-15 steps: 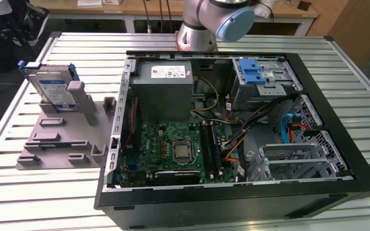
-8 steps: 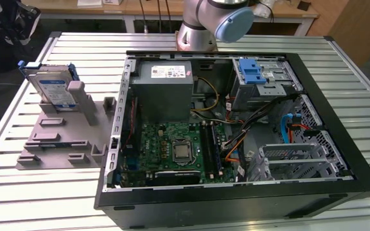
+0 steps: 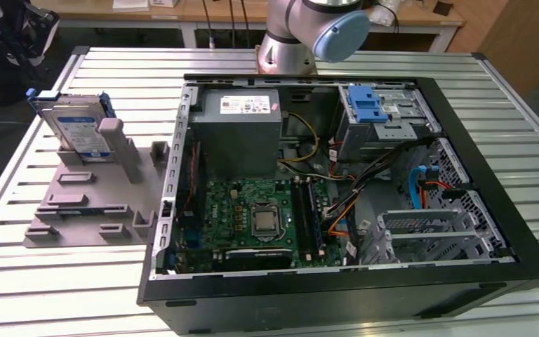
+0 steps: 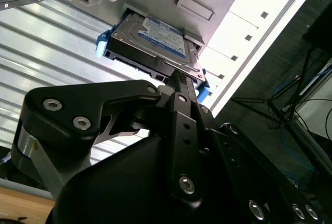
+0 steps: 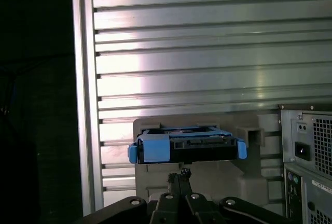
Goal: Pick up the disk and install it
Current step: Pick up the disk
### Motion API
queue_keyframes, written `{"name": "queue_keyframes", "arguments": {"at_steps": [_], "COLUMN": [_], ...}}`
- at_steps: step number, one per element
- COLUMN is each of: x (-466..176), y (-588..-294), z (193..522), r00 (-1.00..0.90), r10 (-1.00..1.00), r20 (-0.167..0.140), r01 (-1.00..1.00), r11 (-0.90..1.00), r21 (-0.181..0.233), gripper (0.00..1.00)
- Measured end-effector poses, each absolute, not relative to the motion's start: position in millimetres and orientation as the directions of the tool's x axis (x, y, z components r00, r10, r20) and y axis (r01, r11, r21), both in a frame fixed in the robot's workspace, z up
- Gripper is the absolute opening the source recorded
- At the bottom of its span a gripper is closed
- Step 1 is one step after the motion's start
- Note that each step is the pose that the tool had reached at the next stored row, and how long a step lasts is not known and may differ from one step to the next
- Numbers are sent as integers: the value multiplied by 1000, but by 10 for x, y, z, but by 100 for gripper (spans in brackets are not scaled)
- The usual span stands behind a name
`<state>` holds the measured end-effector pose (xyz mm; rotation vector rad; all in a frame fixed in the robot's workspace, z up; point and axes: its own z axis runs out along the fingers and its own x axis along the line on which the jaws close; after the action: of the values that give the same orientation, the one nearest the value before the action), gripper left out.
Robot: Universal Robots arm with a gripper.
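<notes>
The disk (image 3: 76, 130), silver-grey with a white-and-blue label and a blue frame, stands on edge in the grey holder (image 3: 92, 203) at the exterior view's left, outside the computer case. In both wrist views the disk (image 4: 150, 42) (image 5: 184, 149) lies just ahead of my gripper. My gripper (image 5: 181, 173) (image 4: 177, 78) is close to the disk's near edge, its fingers together with nothing between them. Whether the tips touch the disk I cannot tell.
The open computer case (image 3: 494, 210) lies on the slatted metal table (image 3: 54, 295). Inside are a grey power supply (image 3: 241, 133), a green motherboard (image 3: 250, 217), cables and a silver drive cage with a blue latch (image 3: 373, 105). The arm's base (image 3: 293, 42) stands behind the case.
</notes>
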<state>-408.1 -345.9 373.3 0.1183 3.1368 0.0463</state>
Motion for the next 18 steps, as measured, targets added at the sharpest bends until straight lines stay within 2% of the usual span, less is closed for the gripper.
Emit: {"name": "queue_keyframes", "arguments": {"at_steps": [18], "x": [-4082], "y": [-3459], "z": [3732], "r00": [-1000], "r10": [-16], "r20": [-1], "r01": [-16], "r11": [999], "r21": [30], "gripper": [11]}}
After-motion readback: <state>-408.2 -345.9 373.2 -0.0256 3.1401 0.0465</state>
